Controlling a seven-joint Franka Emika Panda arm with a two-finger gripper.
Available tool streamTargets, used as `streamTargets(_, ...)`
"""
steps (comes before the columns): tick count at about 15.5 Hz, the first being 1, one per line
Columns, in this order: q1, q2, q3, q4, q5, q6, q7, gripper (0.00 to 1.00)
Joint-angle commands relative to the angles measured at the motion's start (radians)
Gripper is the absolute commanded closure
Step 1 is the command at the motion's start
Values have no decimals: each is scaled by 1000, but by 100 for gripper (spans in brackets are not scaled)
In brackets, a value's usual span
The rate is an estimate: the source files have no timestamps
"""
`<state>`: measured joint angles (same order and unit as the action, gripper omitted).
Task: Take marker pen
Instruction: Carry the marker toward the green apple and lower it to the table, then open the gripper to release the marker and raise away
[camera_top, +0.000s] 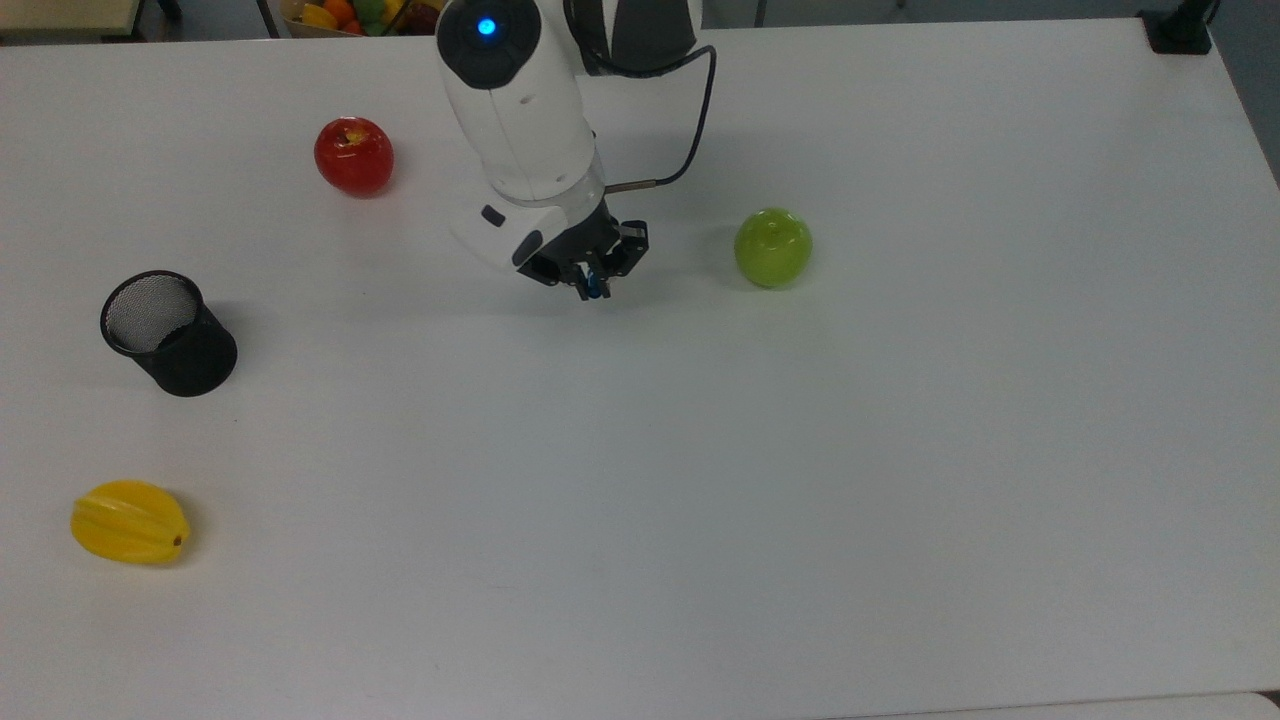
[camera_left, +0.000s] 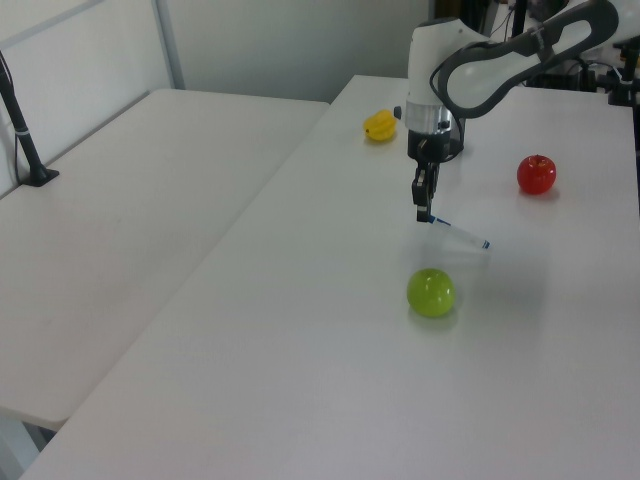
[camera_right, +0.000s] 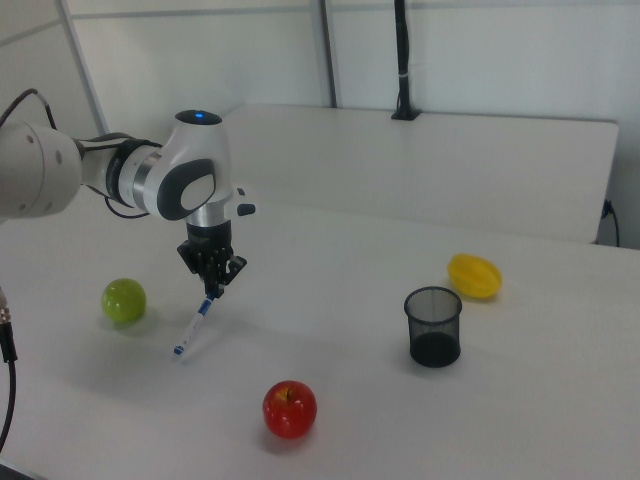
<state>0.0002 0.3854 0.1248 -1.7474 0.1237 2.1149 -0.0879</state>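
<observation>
a slim white marker pen (camera_right: 196, 326) with a blue cap is gripped at its upper end by the hand (camera_right: 211, 283), hanging tilted above the smooth white counter (camera_top: 700, 480). a glossy green apple (camera_top: 773, 247) is seen near it; a red apple (camera_top: 354, 156), black mesh cup (camera_top: 168, 332) and ridged yellow starfruit (camera_top: 130, 522) lie well apart.

A big white worktop (camera_top: 700, 500) holds four things. The black mesh cup (camera_top: 168, 333) is the landmark: a yellow fruit (camera_top: 129, 522) sits near it, a red apple (camera_top: 354, 156) a bit further, a green apple (camera_top: 773, 247) far off.
</observation>
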Motion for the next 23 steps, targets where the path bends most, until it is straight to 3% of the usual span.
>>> streamTargets(1, 20, 7, 15, -21, 17, 30, 22, 95)
streamTargets(2, 23, 12, 15, -20, 10, 31, 20, 93)
streamTargets(6, 35, 20, 19, -20, -15, 33, 8, 65)
streamTargets(9, 37, 17, 19, -20, -16, 33, 11, 23)
streamTargets(10, 37, 14, 19, -18, -16, 33, 16, 3)
streamTargets(17, 5, -98, 18, -12, -39, -21, 20, 0)
streamTargets(21, -11, -238, 3, -12, -50, -153, 20, 0)
streamTargets(23, -20, -313, -30, -11, -52, -240, 20, 0)
